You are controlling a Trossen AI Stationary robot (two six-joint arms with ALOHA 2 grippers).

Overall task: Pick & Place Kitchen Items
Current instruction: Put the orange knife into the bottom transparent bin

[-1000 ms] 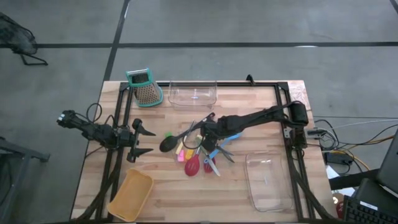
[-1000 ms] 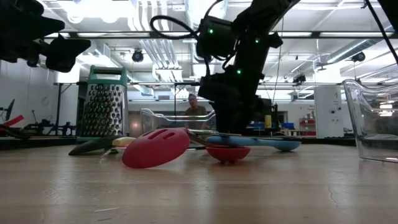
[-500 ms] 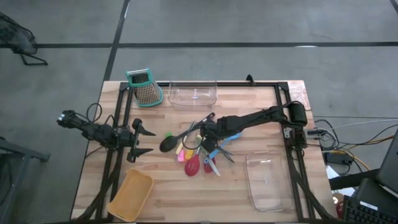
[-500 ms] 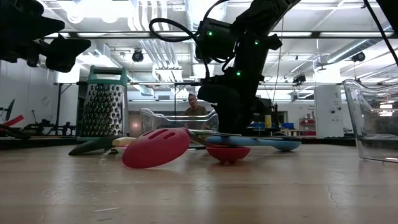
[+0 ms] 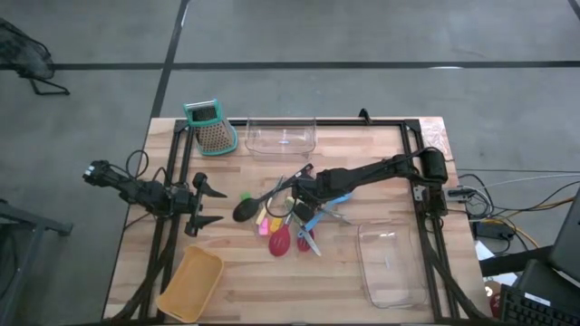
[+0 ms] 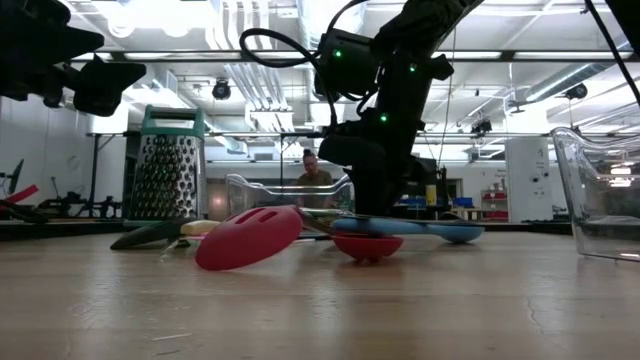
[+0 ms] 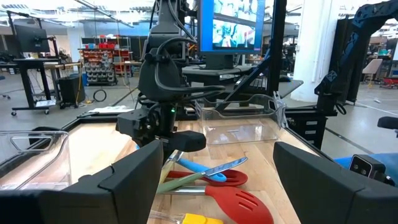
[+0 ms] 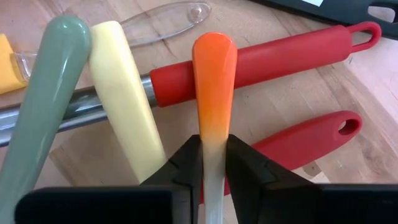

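Several kitchen items lie in a pile at mid-table: a black ladle [image 5: 249,208], red spoons [image 5: 281,240], a blue spoon [image 5: 331,204], and green [image 8: 43,106], yellow [image 8: 124,106] and red [image 8: 267,56] handles. My right gripper [image 5: 297,196] is down in the pile, shut on an orange-handled tool [image 8: 214,74]. My left gripper [image 5: 207,205] waits open and empty above the table's left side, left of the pile; its own view shows its fingers [image 7: 217,180] apart. My right gripper pinches the orange-handled tool between its two fingers [image 8: 186,165], on the pale part of the handle [image 8: 214,146] just below the orange end. The fingers come from above, pointing down [image 6: 375,205]. The orange end sticks out past the fingertips, over the red handles.
A teal-topped metal grater [image 5: 210,127] and a clear bin [image 5: 281,136] stand at the far edge. Another clear bin [image 5: 391,263] sits at the near right, and a tan bin [image 5: 192,282] at the near left. A person [image 6: 315,170] shows in the room behind.
My right gripper has stayed low in the pile with only a slight shift. The red slotted head and the blue spoon beside it have stirred a little.
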